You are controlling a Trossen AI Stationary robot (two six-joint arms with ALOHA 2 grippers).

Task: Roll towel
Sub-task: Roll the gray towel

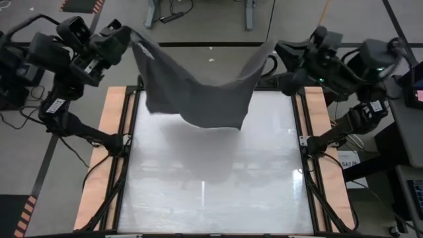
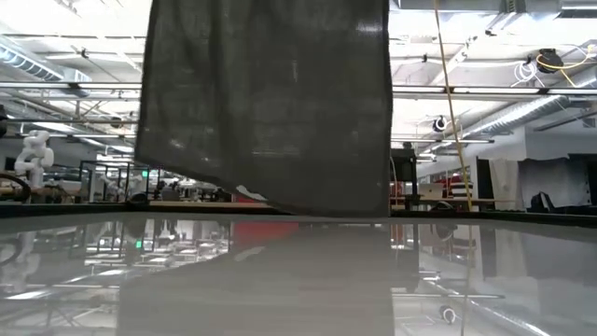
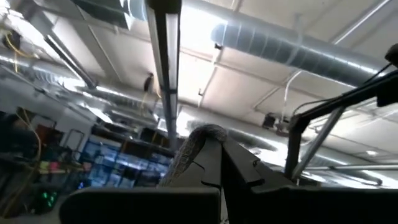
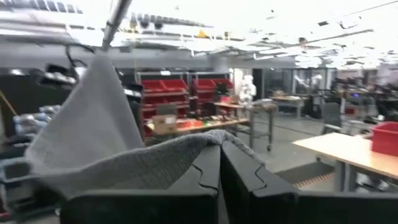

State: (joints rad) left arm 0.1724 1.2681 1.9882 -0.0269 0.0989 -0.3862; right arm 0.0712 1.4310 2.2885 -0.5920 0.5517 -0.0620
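- I have the towel [image 1: 195, 89] up in the air, stretched between my two arms over the far edge of the tabletop [image 1: 218, 192], hanging like a curtain with a sag in the middle.
- My left gripper [image 1: 125, 36] is clenched on one top corner; in the left wrist view the jaws are closed together with a fold of grey cloth [image 3: 193, 146] poking out between them.
- My right gripper [image 1: 272, 56] is clenched on the other top corner, same story in its wrist view: jaws pressed together, cloth [image 4: 155, 158] pinched and draping away.
- Low view: the towel's bottom edge [image 2: 270, 201] hangs close to the tabletop at the far side (touching or just clear, I can't tell), and a small white tag [image 2: 244, 192] shows at that lower edge.
- Progress, as I judge it: early. The towel is only lifted and spread, no roll started, no fold visible.
- Left to do: lay it flat on the tabletop, then roll it from one edge to the other (basically the whole rolling part).
- Nothing else sits on the tabletop.
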